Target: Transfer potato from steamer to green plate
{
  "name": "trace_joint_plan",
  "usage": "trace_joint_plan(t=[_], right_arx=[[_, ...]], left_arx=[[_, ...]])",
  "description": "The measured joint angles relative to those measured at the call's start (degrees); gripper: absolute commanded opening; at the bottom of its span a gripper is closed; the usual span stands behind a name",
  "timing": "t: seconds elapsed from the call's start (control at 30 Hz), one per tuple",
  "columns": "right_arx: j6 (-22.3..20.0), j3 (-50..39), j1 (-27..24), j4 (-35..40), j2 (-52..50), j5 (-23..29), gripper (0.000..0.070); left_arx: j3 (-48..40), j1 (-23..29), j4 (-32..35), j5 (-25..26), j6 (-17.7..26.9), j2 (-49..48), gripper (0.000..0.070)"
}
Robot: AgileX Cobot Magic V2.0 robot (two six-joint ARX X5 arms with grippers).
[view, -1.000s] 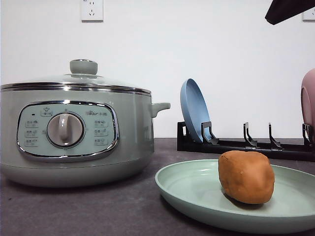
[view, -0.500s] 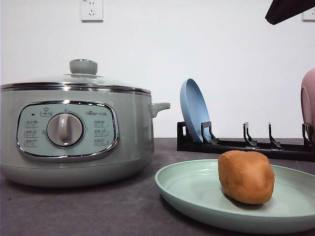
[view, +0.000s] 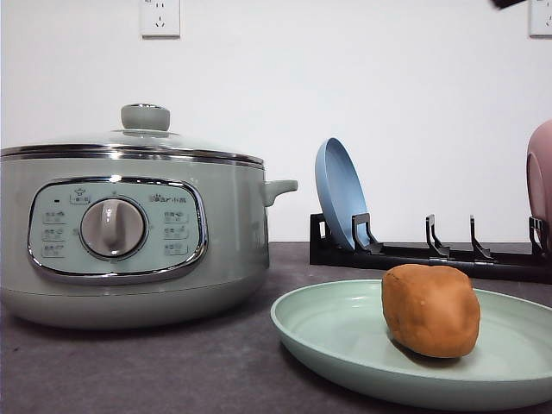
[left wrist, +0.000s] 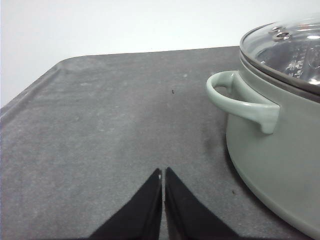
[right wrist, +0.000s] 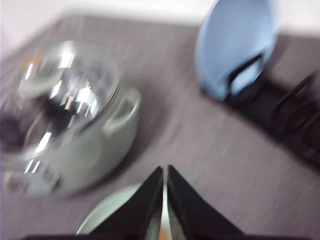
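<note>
The orange-brown potato [view: 430, 310] lies on the green plate [view: 336, 332] at the front right of the table. To its left stands the sage-green steamer [view: 129, 233] with its glass lid on. In the left wrist view my left gripper [left wrist: 163, 176] is shut with nothing in it, low over the grey table beside the steamer's handle [left wrist: 240, 100]. The blurred right wrist view shows my right gripper [right wrist: 164, 172] shut and empty, high above the plate's rim [right wrist: 107, 210], with the steamer [right wrist: 70, 115] beyond it. A small dark piece of the right arm [view: 509, 3] shows at the front view's top edge.
A black dish rack [view: 431, 254] stands at the back right. It holds a blue plate [view: 341, 194] upright, and a pink plate [view: 541, 181] at the right edge. The blue plate [right wrist: 235, 45] also appears in the right wrist view. A white wall closes the back.
The right arm has risen, so only a sliver of it is left at the top right of the front view. Potato, plate and steamer have not moved.
</note>
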Motion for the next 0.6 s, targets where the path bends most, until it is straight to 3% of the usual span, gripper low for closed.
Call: trace_joint_plan(t=[0.3,0.47,0.6], right_arx=[[-2.1,-18.5,-18.8,20.5,-15.5,-0.4,0.0001],[-2.5,-30.2,-22.6,27.2,-23.8,0.6,0.0001],[-2.5,-37.7,-22.7,27.9,-30.1,0.6,0.0001]], left_arx=[[0.0,0.0,0.0,0.0,0.0,0.0,0.0],[0.0,0.0,0.0,0.0,0.0,0.0,0.0],[0.0,0.0,0.0,0.0,0.0,0.0,0.0]])
